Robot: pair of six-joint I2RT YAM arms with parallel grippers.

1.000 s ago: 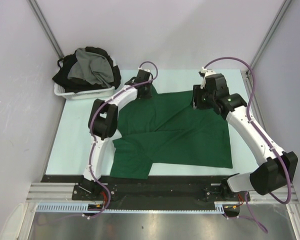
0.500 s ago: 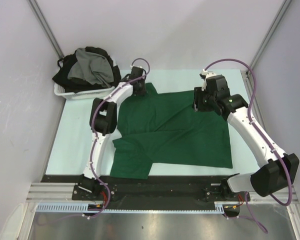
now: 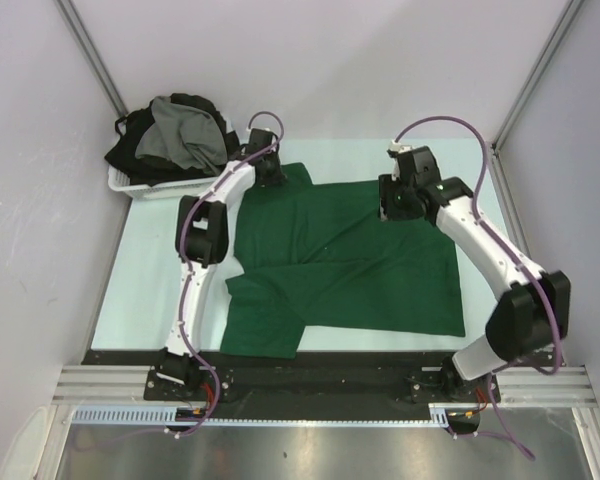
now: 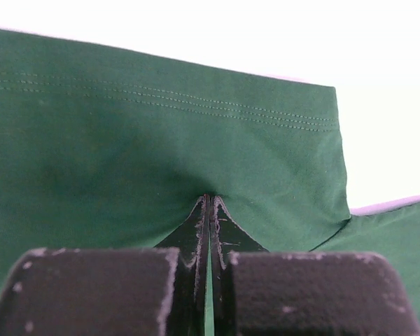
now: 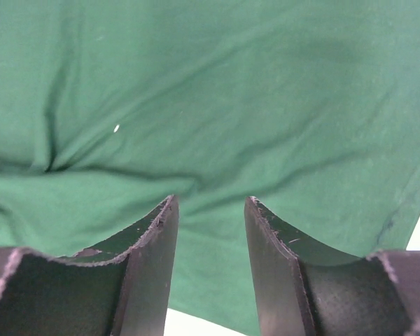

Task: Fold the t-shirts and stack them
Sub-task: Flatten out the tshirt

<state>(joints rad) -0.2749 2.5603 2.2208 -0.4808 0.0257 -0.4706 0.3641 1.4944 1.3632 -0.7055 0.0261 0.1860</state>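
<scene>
One dark green cotton t-shirt lies spread on the pale worktop. Its weave is matte and soft, with shallow creases and a double-stitched hem showing in the left wrist view. It reaches from near the front edge to the far edge.

One white plastic basket sits at the far left corner. It is heaped with one crumpled grey shirt over black cloth. How many black shirts there are cannot be told.

The left gripper is clenched on a pucker of the green fabric near the shirt's far left corner. The right gripper hangs over the far right part of the shirt, its black fingers parted and gripping nothing.

Since a second ago the left arm has drawn that corner out toward the basket, flattening the fold. The right gripper has edged slightly left.
</scene>
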